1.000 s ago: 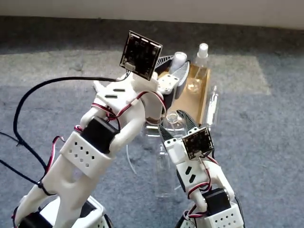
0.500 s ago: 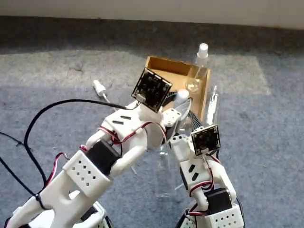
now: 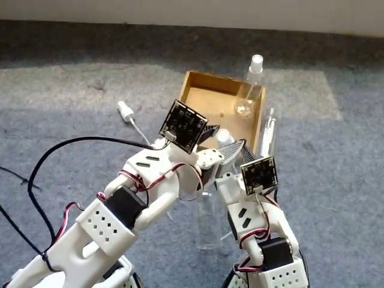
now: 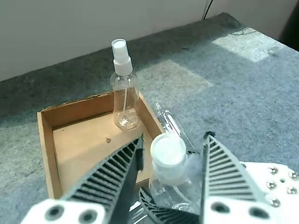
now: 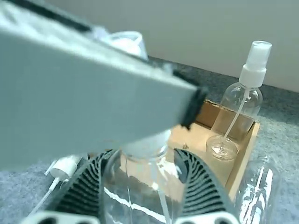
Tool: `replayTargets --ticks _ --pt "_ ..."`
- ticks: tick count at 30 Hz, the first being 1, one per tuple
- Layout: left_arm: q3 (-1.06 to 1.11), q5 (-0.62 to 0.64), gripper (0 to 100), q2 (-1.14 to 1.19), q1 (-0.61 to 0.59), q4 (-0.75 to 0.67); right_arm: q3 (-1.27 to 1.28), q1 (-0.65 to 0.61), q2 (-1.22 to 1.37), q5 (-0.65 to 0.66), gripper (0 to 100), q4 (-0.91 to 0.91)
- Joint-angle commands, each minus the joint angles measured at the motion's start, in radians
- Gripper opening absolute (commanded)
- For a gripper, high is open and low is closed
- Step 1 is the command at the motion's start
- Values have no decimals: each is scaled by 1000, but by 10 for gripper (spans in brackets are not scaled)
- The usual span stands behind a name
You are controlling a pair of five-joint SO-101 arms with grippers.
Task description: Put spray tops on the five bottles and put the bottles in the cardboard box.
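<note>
My right gripper (image 5: 135, 196) is shut on a clear upright bottle (image 5: 135, 186), held just in front of the cardboard box (image 3: 198, 84). My left gripper (image 4: 170, 158) is opening around a white spray top (image 4: 168, 151), which sits at that bottle's neck (image 3: 223, 139) with its tube hanging down inside. A capped bottle (image 3: 252, 84) stands in the box's far right corner (image 4: 125, 91). One bare bottle (image 3: 268, 129) lies just right of the box. Another bare bottle (image 3: 207, 222) lies on the carpet near the arm bases. A loose spray top (image 3: 126, 111) lies left of the box.
Grey carpet (image 3: 72, 90) covers the floor, with a wall along the far side. The box's floor (image 4: 84, 140) is bare apart from the standing bottle. Black cable (image 3: 36, 162) loops on the left near the left arm.
The left arm carried the spray top from above the box back to the bottle held by the right gripper and lowered it onto the neck. The right gripper shifted slightly with its bottle.
</note>
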Motion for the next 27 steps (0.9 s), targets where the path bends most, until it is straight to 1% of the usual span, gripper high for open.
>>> replayTargets --ticks 1,5,7,11,13,20,24,27 --pt "-88 -3 203 -21 1 -3 -18 8 -15 -6 5 4" --pt "-203 -5 203 -22 -4 123 -15 8 -15 -6 5 4" --pt "-255 -5 203 -22 -41 166 -15 8 -15 -6 5 4" --pt "-292 -5 203 -22 -160 173 -16 10 -15 -6 5 4" --pt "-285 -5 203 -21 -196 180 -16 10 -15 -6 5 4" --pt "-188 -6 203 -22 -153 183 -15 10 -15 -6 5 4" --pt "-154 -6 203 -18 -150 181 -15 10 -15 -6 5 4" --pt "-127 -6 203 -15 -150 137 -15 10 -15 -6 5 4"
